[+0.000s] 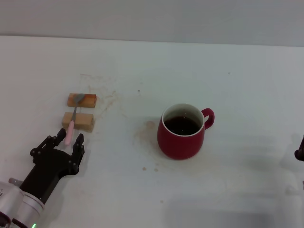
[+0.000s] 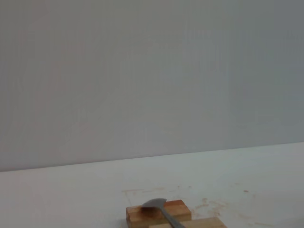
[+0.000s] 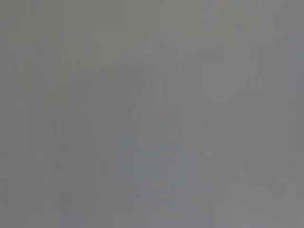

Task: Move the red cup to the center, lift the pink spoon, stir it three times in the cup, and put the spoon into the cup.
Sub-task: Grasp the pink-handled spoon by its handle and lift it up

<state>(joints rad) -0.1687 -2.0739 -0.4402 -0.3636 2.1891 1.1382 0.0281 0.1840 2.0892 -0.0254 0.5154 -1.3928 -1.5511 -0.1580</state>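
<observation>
The red cup [image 1: 181, 132] stands upright near the middle of the white table [image 1: 142, 61], with its handle to the right and dark liquid inside. The pink spoon [image 1: 72, 122] lies across two tan wooden blocks at the left, its grey bowl on the far block [image 1: 81, 100] and its pink handle over the near block [image 1: 78, 121]. My left gripper [image 1: 70, 140] is closed, with its fingers gripping the handle's near end. The left wrist view shows the spoon's bowl [image 2: 155, 204] on the far block [image 2: 156, 212]. My right gripper [image 1: 299, 153] shows only as a dark tip at the right edge.
Faint brown stains [image 1: 146, 133] mark the table left of the cup and near the blocks. A grey wall [image 1: 152, 19] runs behind the table. The right wrist view shows only plain grey.
</observation>
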